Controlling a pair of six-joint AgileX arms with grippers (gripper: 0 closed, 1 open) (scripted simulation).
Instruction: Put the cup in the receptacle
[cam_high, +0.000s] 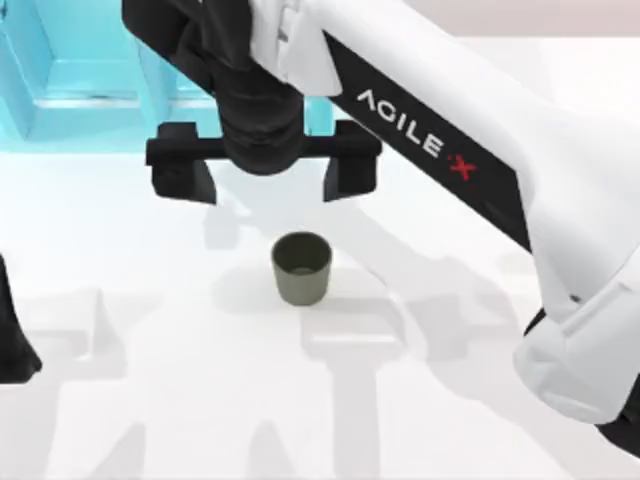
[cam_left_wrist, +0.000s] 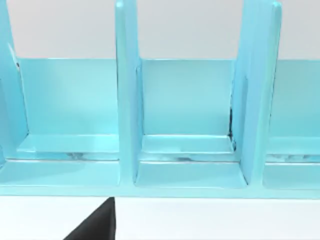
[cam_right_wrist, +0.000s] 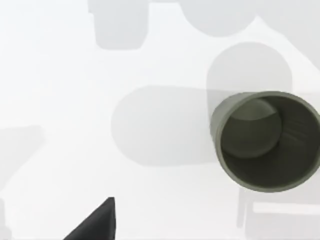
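My right end effector wide open, empty, hovering beyond upright cup on table. Risk: misaligned descent, finger tips cup over.

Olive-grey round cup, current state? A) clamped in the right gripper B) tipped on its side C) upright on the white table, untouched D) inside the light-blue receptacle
C: the small olive-grey round cup stands upright, mouth up, on the white table, while the right gripper hangs open above and beyond it, toward the light-blue receptacle, with both fingers clear of the cup.
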